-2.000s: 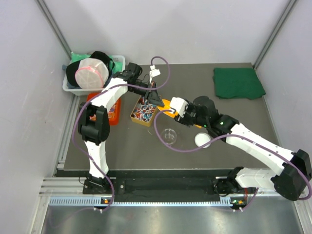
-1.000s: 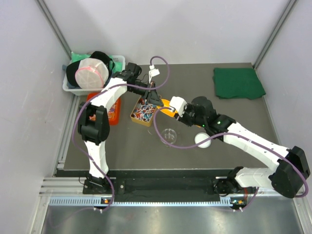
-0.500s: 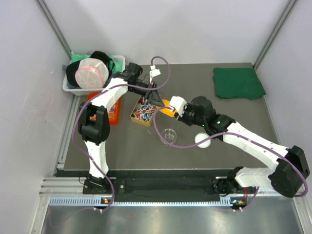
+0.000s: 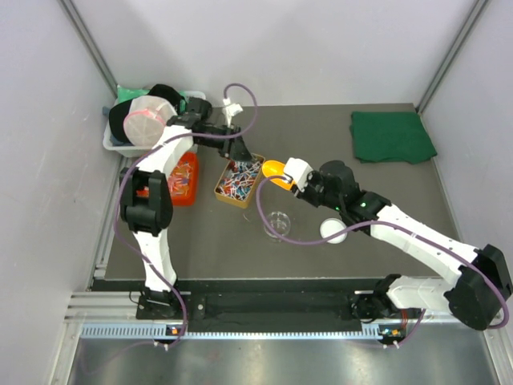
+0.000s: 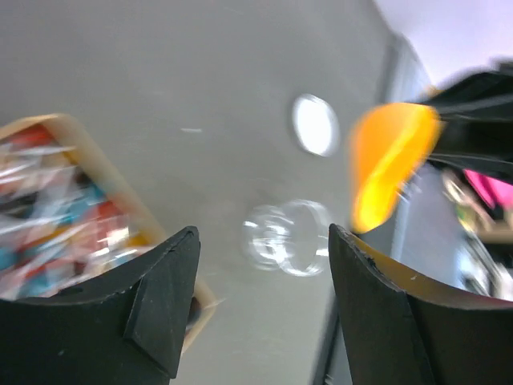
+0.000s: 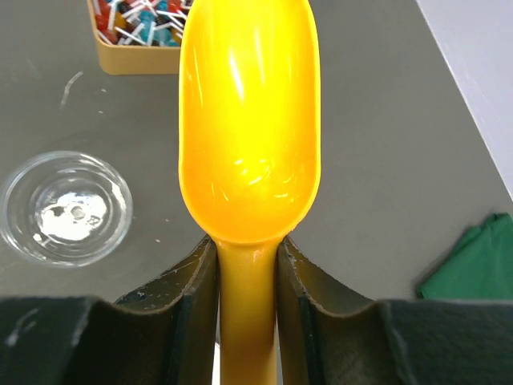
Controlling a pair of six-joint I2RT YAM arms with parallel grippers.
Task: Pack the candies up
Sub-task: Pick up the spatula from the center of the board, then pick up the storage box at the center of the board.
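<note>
R fingers (image 6: 188, 301) clamp empty orange scoop (image 6: 248, 120), L fingers (image 5: 152, 289) spread empty; risk: scoop may shove unheld tray (image 6: 132, 60), spilling candies (image 6: 136, 20).

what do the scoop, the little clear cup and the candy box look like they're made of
Scoop: probably plastic, glossy orange-yellow; smooth, with bright glare streaks.
Cup: transparent and shiny, the table shows through it; thin plastic or glass, the look leaves that open.
Box holding the candies: dull tan wall without shine; maybe cardboard or wood, possibly matte plastic.
</note>
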